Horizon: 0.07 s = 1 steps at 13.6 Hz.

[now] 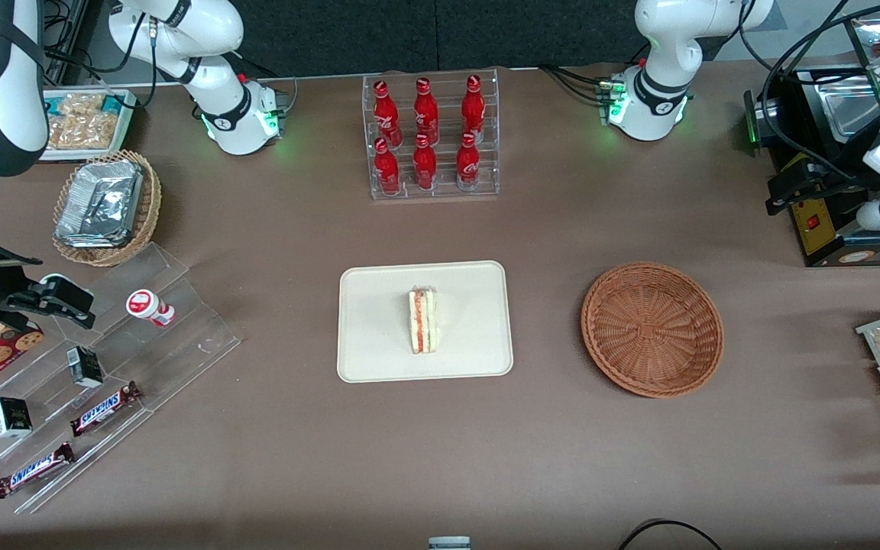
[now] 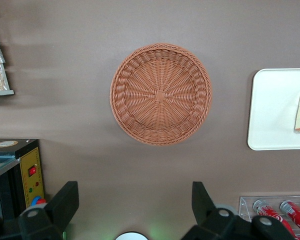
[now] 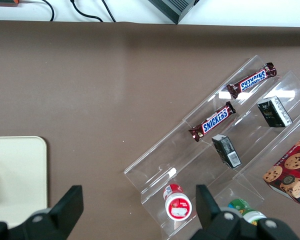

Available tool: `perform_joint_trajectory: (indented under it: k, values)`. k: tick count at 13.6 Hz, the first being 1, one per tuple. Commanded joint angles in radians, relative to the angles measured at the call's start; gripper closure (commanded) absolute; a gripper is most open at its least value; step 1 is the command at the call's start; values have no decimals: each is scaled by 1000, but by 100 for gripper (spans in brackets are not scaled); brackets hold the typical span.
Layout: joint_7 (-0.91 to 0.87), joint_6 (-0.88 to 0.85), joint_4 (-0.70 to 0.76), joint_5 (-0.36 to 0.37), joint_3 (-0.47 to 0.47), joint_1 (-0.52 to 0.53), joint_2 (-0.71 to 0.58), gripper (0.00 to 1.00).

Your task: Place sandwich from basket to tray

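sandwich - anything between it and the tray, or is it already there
Nothing in the way: the sandwich already lies on the tray, and the basket is empty. The gripper hangs open above the table beside the basket.

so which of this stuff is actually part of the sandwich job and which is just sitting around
Part of the job:
sandwich, lying on the tray
tray
basket, nothing in it
gripper, open, above the table by the basket

Just lying about:
cola bottles in their rack
Snickers bars
foil packs in the tan basket

Mock snack shop: racked cola bottles [image 1: 426, 137], Snickers bars [image 1: 105, 408], robot arms.
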Motion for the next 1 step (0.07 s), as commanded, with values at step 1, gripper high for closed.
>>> perform_joint_trajectory:
  k: [1]
  values:
    - [3, -24, 21, 12, 5, -9, 10, 0]
